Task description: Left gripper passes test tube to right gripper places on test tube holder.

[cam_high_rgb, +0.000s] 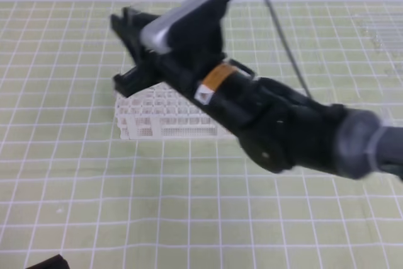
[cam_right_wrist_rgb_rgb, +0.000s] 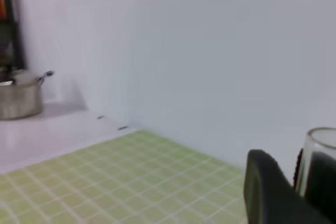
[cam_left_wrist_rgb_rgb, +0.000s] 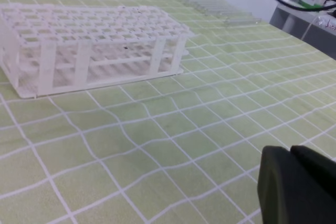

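The white test tube holder (cam_high_rgb: pixel 165 115) stands on the green grid mat, and the left wrist view shows it (cam_left_wrist_rgb_rgb: pixel 89 45) upright at upper left. My right gripper (cam_high_rgb: pixel 128 51) reaches from the right and hangs over the holder's left end. In the right wrist view, the right gripper (cam_right_wrist_rgb_rgb: pixel 294 177) is shut on the clear test tube (cam_right_wrist_rgb_rgb: pixel 320 150), whose open rim shows between the dark fingers (cam_right_wrist_rgb_rgb: pixel 265 192). The tube is too faint to make out in the high view. My left gripper (cam_left_wrist_rgb_rgb: pixel 290 153) is shut and empty, low over the mat, well short of the holder.
A faint transparent rack (cam_high_rgb: pixel 378 29) lies at the mat's far right, also visible as the transparent rack (cam_left_wrist_rgb_rgb: pixel 220 9) in the left wrist view. A metal pot (cam_right_wrist_rgb_rgb: pixel 21 98) sits on a white ledge beyond the mat. A black part (cam_high_rgb: pixel 45 261) shows at the bottom left corner.
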`<state>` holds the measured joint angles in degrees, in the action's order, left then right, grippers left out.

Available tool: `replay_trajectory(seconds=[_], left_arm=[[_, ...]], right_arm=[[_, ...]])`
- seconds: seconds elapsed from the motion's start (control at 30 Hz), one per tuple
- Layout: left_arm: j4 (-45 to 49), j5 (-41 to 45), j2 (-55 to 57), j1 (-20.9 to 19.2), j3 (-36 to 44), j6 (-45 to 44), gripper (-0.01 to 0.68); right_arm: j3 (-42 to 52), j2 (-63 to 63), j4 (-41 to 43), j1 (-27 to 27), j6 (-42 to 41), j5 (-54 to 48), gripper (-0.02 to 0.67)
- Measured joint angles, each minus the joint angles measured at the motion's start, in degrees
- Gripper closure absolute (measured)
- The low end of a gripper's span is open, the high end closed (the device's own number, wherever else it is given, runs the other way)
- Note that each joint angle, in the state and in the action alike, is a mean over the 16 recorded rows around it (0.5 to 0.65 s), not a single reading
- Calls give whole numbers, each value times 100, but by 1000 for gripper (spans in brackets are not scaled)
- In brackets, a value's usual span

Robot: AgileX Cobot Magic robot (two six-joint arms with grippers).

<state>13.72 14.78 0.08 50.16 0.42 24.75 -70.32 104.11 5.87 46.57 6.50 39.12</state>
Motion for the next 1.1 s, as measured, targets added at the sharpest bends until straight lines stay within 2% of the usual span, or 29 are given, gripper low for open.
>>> replay_trajectory(seconds=[0.2, 0.47, 1.1], left_arm=[[-3, 11, -3, 0, -9, -2, 673], [-10, 50, -19, 2, -31, -5, 673], [45, 56, -16, 2, -26, 0, 674]], right_arm=[[-775, 659, 552, -4, 484, -284, 562], [-1433, 1290, 878, -10, 786, -485, 562], [-1581, 1770, 885, -22, 758, -91, 562]])
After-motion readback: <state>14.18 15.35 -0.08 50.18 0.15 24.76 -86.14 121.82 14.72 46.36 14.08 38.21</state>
